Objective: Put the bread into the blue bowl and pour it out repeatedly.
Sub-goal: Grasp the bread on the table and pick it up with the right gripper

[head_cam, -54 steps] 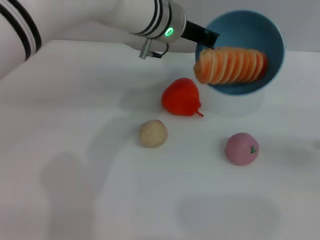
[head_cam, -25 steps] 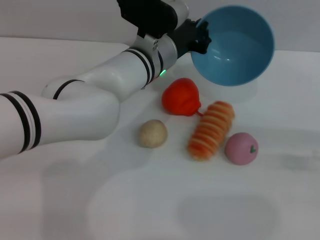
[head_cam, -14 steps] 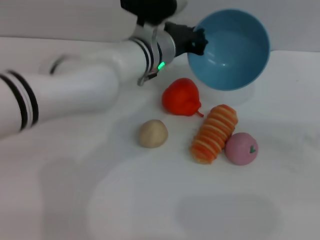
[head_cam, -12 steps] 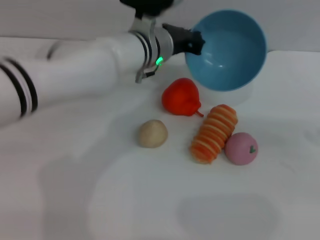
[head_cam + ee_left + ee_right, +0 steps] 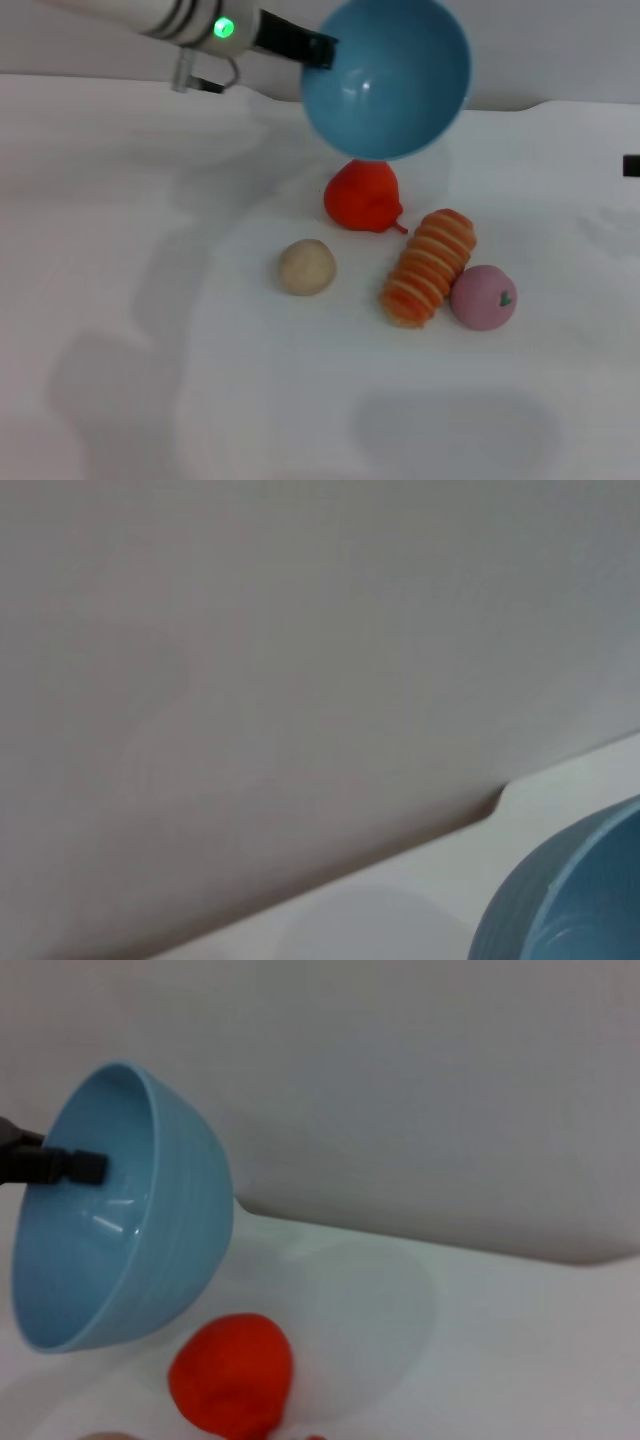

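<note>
Left tool (image 5: 318,52) clamps the rim of the empty blue bowl (image 5: 385,78), now swung higher and leftward above the surface (image 5: 150,300) after tipping out the bread (image 5: 430,266), which lies between the red and pink toy fruits, ready for reloading.

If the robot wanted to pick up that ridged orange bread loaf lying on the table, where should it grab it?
Probably across the middle of the ridged orange bread loaf, from above. It lies flat and slanted, with the pink ball against its right side.
</note>
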Controlling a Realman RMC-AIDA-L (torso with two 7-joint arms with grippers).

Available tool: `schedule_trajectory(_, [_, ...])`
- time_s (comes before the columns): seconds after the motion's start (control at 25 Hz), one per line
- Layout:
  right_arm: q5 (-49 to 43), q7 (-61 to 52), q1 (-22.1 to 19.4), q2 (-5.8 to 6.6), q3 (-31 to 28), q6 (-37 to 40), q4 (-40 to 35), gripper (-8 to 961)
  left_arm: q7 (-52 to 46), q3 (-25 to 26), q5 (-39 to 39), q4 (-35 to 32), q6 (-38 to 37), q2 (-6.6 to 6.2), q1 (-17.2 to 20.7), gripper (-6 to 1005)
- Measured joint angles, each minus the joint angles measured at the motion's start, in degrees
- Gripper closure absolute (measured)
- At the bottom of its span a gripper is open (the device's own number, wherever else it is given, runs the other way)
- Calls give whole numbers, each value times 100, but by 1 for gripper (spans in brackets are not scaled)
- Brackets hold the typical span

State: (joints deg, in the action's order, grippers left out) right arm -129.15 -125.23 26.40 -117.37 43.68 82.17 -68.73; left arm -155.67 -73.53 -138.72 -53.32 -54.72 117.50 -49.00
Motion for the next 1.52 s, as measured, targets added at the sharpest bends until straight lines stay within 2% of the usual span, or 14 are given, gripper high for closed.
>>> schedule_trajectory(0.16, [-119,-106,117,7,120,85,-54,530,-412,294,-733,-478,-862,-7,-29,985])
schedule_trajectory(0.36, [-706,-887,504,73,255,294,155,530,-516,522,-1044,-845,-1551,-6,56,986])
schedule_trajectory(0.6, [-708,-815,700,53,433,361,505,529,-517,603,-1071,-982,-1662,-1,238,986])
schedule_trajectory(0.84, [-689,-475,1113,100,564,283,1662,529,-515,605,-1076,-1135,-1706,11,442,986])
schedule_trajectory(1.08, [-756,-687,1259,8,638,-416,2056,530,-447,605,-1079,-1144,-1705,5,466,987])
schedule_trajectory(1.32, [-780,-1041,1390,-5,670,-1267,2756,530,-416,589,-1079,-1146,-1669,-14,459,987])
schedule_trajectory(1.52, [-769,-1047,1615,-90,698,-1878,3282,529,-369,594,-1087,-1146,-1634,-15,449,986])
